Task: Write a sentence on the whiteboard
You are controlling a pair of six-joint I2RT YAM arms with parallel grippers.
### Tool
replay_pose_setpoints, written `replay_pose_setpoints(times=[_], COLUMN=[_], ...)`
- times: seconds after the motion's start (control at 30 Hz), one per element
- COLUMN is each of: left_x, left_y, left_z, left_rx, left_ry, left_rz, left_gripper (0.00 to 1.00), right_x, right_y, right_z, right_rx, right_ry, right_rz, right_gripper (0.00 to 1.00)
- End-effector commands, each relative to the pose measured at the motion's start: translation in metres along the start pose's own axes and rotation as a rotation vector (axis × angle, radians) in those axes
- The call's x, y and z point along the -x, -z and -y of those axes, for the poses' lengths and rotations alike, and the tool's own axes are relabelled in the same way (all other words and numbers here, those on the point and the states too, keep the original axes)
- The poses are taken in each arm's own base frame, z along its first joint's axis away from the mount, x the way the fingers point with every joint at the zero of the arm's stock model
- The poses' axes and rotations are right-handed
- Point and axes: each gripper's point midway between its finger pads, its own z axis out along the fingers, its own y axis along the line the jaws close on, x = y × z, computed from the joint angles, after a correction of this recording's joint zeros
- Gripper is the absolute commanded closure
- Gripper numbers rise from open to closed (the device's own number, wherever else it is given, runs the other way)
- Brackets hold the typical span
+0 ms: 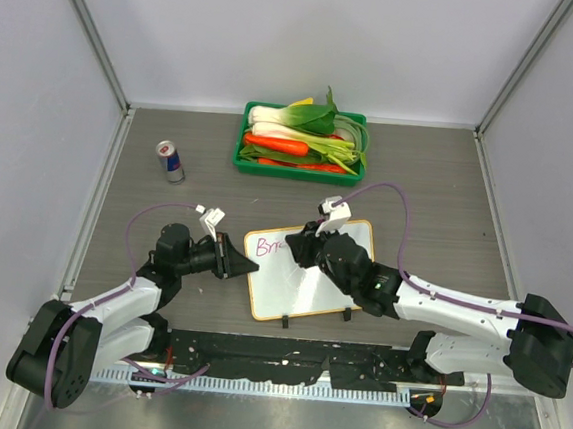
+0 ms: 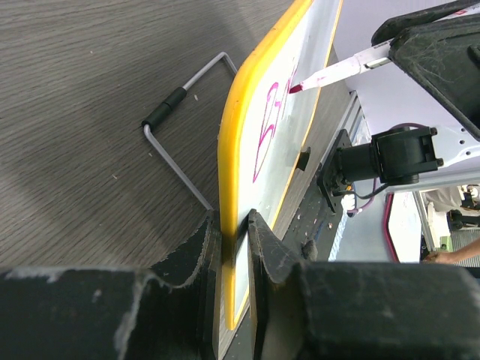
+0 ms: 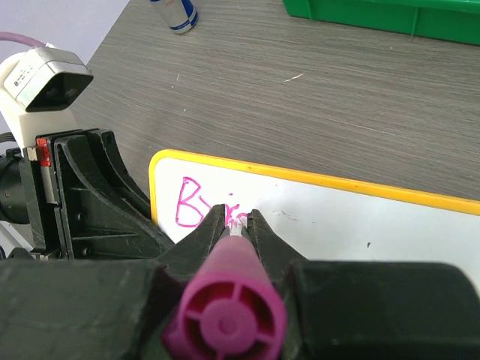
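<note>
The whiteboard (image 1: 312,295) stands tilted on the table's near middle, white with a yellow rim and two black clips on its near edge. My left gripper (image 1: 247,268) is shut on its left edge, the rim (image 2: 229,225) pinched between the jaws. My right gripper (image 1: 299,248) is shut on a magenta marker (image 3: 229,300) with its tip on the board. The sentence (image 3: 202,204) reads about "Bri" in magenta at the board's top left; it also shows in the left wrist view (image 2: 271,120), with the marker tip (image 2: 296,88) touching it.
A green tray (image 1: 299,165) of vegetables stands at the back middle. A small drink can (image 1: 170,161) stands at the back left. A wire stand (image 2: 174,135) props the board up from behind. Walls enclose the table on three sides.
</note>
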Motion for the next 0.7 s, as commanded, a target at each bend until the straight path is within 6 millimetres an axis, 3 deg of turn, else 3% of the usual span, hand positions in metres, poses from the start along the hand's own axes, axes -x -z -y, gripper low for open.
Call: replay_pose_setpoints(times=[0.0, 0.3, 0.67], left_x=[-0.002, -0.003, -0.002], left_y=[-0.001, -0.001, 0.0], left_z=[0.0, -0.001, 0.0], left_rx=[-0.001, 0.0, -0.002], left_ry=[-0.026, -0.025, -0.027], left_rz=[-0.008, -0.009, -0.007], left_gripper=[1.0, 1.0, 1.0], right_x=[-0.016, -0.021, 0.005], right_y=[0.0, 0.004, 0.002], right_z=[0.012, 0.022, 0.027], right_rx=[-0.033, -0.064, -0.13], right_ry=[0.051, 0.067, 0.058], right_rz=[-0.05, -0.061, 0.031], right_gripper=[0.99, 0.99, 0.99])
